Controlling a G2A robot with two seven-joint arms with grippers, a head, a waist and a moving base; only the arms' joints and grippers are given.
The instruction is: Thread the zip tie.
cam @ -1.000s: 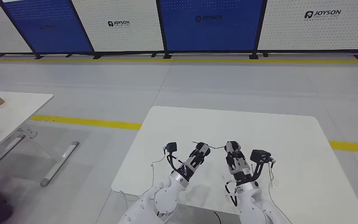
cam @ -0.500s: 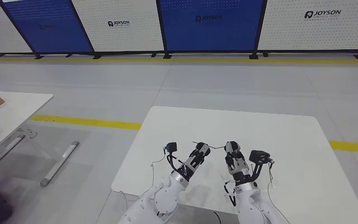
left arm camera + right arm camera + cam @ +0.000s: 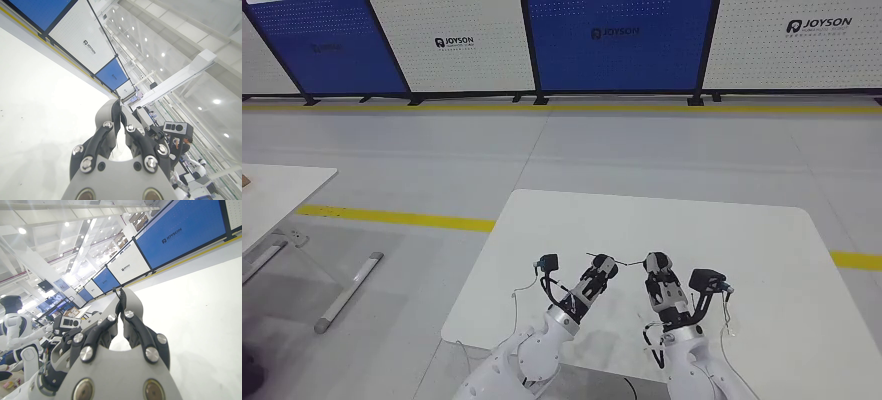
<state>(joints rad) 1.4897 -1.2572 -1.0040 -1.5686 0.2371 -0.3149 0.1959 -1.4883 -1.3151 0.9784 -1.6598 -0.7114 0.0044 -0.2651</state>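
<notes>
left gripper [image 3: 600, 268]: jaws pinched closed on the strap of the zip tie [image 3: 627, 263], held above the table [image 3: 762, 250]. right gripper [image 3: 655, 263]: jaws closed near what looks like the head end. judged step: alignment before threading. next move calls for bending the tip into the slot.

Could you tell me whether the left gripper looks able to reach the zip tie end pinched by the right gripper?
Probably yes: the left gripper and right gripper hang close together over the table, with only the zip tie between them, though both are shut on it.
</notes>
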